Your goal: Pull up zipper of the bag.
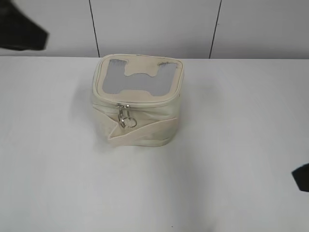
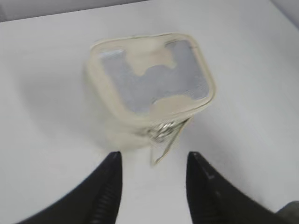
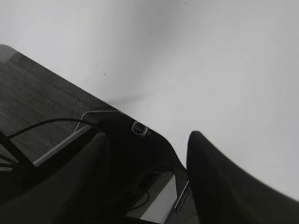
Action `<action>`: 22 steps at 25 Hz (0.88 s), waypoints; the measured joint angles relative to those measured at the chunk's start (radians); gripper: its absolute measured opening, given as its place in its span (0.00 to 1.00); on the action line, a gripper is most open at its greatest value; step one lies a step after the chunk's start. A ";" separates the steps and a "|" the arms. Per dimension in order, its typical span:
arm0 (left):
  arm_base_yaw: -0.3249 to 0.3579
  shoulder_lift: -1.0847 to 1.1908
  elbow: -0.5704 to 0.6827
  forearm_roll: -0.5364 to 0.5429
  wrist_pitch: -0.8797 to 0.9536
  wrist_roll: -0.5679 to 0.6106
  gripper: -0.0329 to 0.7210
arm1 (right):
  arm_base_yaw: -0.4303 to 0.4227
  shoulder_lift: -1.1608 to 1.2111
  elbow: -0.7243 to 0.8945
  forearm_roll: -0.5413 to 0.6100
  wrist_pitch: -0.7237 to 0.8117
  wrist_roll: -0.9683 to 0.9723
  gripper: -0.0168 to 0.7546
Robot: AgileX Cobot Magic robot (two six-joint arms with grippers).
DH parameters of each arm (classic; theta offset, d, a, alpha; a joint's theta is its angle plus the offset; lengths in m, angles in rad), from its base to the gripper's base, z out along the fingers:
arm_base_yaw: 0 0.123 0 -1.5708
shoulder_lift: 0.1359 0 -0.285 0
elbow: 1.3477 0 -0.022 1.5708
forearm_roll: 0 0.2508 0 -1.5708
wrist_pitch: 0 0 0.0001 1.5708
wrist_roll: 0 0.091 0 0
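Note:
The cream bag (image 1: 145,118) stands upright on the white table, its grey window panel on the lid facing up. The zipper line runs under the lid rim, and its silver pull and ring (image 1: 125,117) hang at the bag's front left corner. In the left wrist view the bag (image 2: 112,121) lies just beyond my left gripper (image 2: 152,158), which is open and empty, with the pull (image 2: 162,131) just ahead of the fingertips. My right gripper (image 3: 148,140) is open and empty, over the table's edge; the bag is out of its view.
White table (image 1: 231,145) all round the bag, with a white panelled wall behind. A dark part of the left arm (image 1: 21,31) shows at the top left and of the right arm (image 1: 302,177) at the right edge. Dark floor and a cable (image 3: 42,123) lie below the table edge.

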 joint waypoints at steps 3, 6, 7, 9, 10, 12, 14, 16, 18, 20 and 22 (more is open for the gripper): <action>0.000 -0.278 0.110 0.299 0.106 -0.260 0.51 | -0.003 -0.161 0.043 -0.025 0.024 0.079 0.57; 0.000 -0.546 0.181 0.425 0.271 -0.363 0.51 | -0.003 -0.291 0.090 -0.053 0.058 0.146 0.57; 0.000 -0.627 0.201 0.449 0.320 -0.388 0.51 | -0.003 -0.331 0.100 -0.071 0.081 0.167 0.57; 0.000 -0.778 0.233 0.480 0.404 -0.409 0.51 | -0.003 -0.428 0.111 -0.122 0.129 0.192 0.57; 0.000 -0.858 0.252 0.487 0.424 -0.413 0.51 | -0.003 -0.476 0.113 -0.145 0.153 0.200 0.57; 0.000 -1.005 0.294 0.495 0.440 -0.416 0.51 | -0.003 -0.564 0.117 -0.193 0.180 0.209 0.57; 0.000 -1.097 0.340 0.501 0.450 -0.417 0.51 | -0.004 -0.651 0.131 -0.232 0.185 0.211 0.57; 0.000 -1.101 0.387 0.505 0.448 -0.416 0.51 | -0.004 -0.742 0.151 -0.261 0.177 0.211 0.57; 0.000 -1.082 0.418 0.486 0.407 -0.390 0.51 | -0.004 -0.819 0.163 -0.286 0.159 0.211 0.57; 0.000 -1.083 0.437 0.449 0.326 -0.353 0.51 | -0.004 -0.893 0.173 -0.296 0.132 0.211 0.57; 0.000 -1.083 0.447 0.443 0.293 -0.330 0.51 | -0.004 -0.919 0.189 -0.296 0.095 0.212 0.57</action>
